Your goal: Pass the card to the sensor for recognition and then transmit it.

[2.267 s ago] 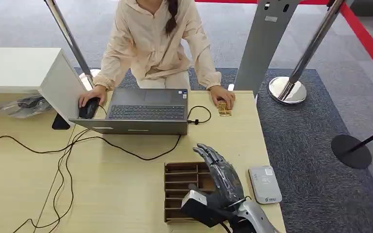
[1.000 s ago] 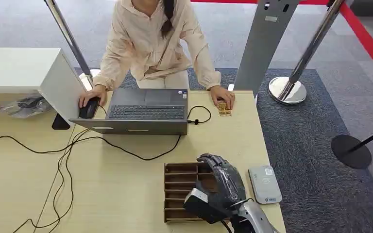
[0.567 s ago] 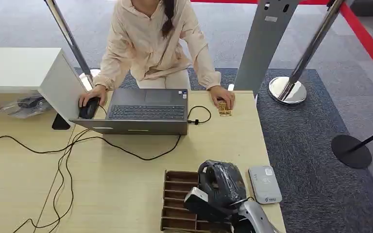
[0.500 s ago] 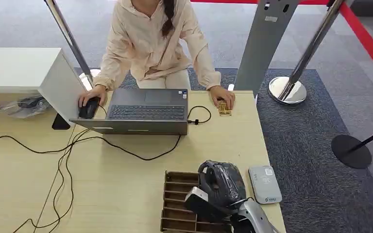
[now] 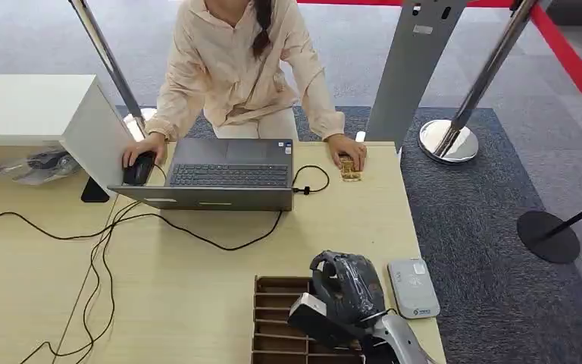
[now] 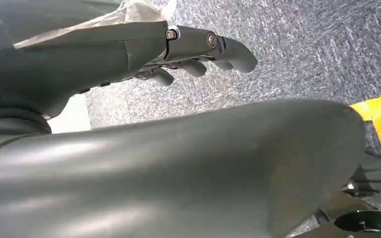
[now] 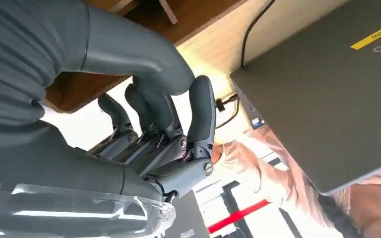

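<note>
Fingers of our right hand point(image 5: 346, 287) curl over the slotted card tray point(image 5: 274, 318), just beside the sensor point(image 5: 413, 287), presumably to pinch a card we cannot confirm.

The table point(image 5: 197, 273) has a pale matt wood-grain top. The slotted tray point(image 5: 276, 318) looks like brown cardboard or thin wood. The sensor point(image 5: 414, 287) is smooth grey plastic. The right hand point(image 5: 346, 284) is dark, glossy plastic. The carpet point(image 5: 500, 250) is rough grey cloth
</note>
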`<state>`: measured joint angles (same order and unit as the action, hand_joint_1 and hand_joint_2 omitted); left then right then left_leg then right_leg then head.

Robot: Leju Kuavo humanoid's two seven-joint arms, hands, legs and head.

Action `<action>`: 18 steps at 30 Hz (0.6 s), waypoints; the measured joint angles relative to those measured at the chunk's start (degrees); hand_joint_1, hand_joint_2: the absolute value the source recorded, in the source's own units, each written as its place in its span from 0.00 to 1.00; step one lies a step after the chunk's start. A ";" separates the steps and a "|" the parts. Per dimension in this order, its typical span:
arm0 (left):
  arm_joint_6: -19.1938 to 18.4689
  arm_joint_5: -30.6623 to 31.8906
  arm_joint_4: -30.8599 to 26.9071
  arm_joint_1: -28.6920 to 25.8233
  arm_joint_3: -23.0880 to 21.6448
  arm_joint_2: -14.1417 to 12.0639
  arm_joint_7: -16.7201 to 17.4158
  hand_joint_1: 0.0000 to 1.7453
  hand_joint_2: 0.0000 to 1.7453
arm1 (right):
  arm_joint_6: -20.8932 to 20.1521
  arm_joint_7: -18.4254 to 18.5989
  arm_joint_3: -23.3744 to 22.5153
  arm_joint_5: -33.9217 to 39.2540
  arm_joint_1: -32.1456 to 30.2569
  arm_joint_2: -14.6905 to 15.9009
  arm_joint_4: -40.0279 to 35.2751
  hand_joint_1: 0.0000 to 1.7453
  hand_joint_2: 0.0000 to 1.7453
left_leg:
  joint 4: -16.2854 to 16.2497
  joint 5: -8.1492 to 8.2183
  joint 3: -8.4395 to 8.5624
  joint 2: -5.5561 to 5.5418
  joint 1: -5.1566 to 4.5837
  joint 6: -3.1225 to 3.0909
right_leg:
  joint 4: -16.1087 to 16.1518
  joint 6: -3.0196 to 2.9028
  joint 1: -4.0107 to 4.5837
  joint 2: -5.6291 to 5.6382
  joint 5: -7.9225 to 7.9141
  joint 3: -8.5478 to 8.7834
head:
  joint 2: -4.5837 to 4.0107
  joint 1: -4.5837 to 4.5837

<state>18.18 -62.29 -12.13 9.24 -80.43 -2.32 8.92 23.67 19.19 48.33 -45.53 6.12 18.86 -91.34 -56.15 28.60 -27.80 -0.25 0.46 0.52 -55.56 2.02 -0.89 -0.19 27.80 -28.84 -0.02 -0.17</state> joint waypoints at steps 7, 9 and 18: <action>0.00 0.04 0.00 0.00 0.00 0.00 -0.24 0.00 0.00 | 0.35 -0.28 0.00 -0.07 0.01 -0.24 0.00 0.85 1.00 | 0.00 0.00 -0.01 0.00 0.00 0.00 | 0.00 0.00 0.00 0.00 0.00 0.00 | 0.00 0.00; 0.00 0.04 0.00 0.00 -0.02 0.00 -0.37 0.00 0.00 | 0.35 -0.28 0.00 -0.07 0.01 -0.26 0.00 0.84 1.00 | 0.00 0.00 -0.01 0.00 0.00 0.00 | 0.00 0.00 0.00 0.00 0.00 0.00 | 0.00 0.00; 0.00 0.07 0.00 -0.01 0.00 0.00 -0.37 0.00 0.00 | 0.94 -0.68 -0.04 -0.39 0.01 -0.28 0.31 0.09 1.00 | 0.00 0.00 0.00 0.00 0.00 0.00 | 0.00 0.00 0.00 0.00 0.00 0.00 | 0.00 0.00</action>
<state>18.19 -62.23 -12.13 9.24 -80.43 -2.32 8.55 24.61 18.51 48.28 -45.92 6.12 18.58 -91.03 -56.15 28.60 -27.80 -0.25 0.46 0.52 -55.56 2.02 -0.89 -0.19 27.80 -28.84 -0.02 -0.17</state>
